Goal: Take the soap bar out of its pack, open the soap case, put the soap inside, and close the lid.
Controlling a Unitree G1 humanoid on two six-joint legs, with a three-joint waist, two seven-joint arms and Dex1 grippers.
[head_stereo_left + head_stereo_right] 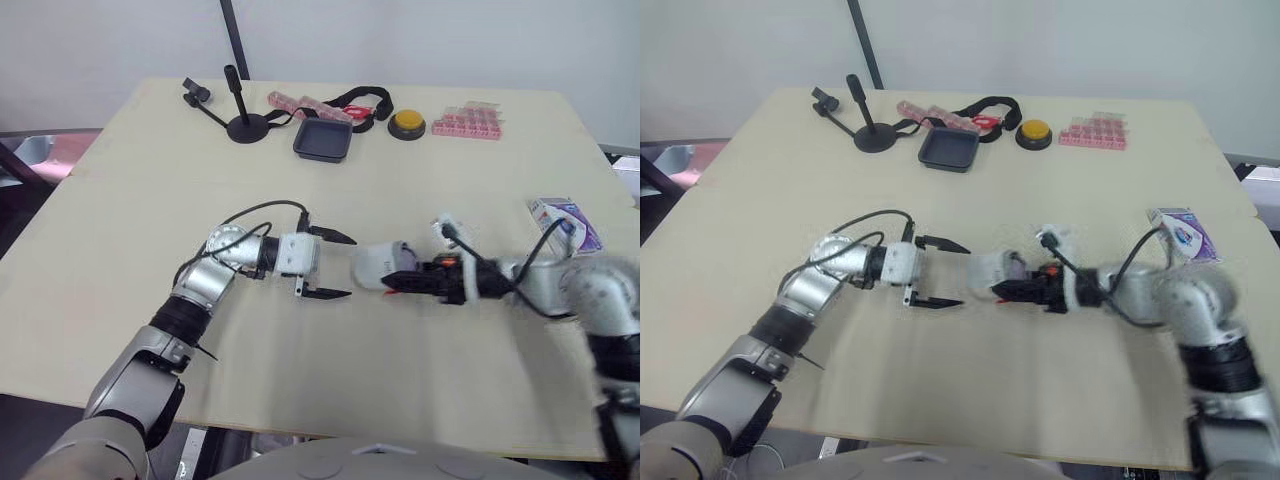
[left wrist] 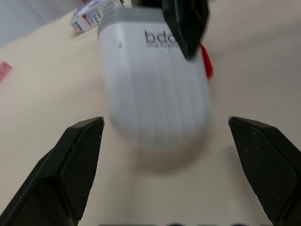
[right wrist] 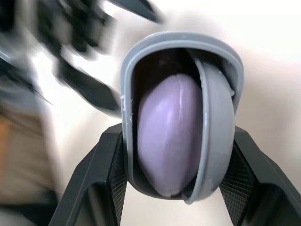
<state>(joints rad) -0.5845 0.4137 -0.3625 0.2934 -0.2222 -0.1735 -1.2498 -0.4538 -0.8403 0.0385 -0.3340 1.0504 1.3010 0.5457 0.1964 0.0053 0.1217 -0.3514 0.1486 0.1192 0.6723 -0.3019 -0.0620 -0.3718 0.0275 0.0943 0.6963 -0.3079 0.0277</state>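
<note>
Right gripper (image 3: 178,169) clamped on the white ribbed plastic soap case with grey rim (image 1: 378,264), mid-table, resting on or just above the beige tabletop (image 1: 120,220) — can't tell which. Purple oval soap bar (image 3: 169,132) sits inside. Left gripper (image 1: 345,266) spread wide, facing the case — not touching. White-and-purple soap box (image 1: 566,222) lies near the table's right edge.

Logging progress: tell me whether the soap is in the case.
In. The right wrist view shows the purple soap sitting inside the grey-rimmed case, which the right gripper holds.
</note>
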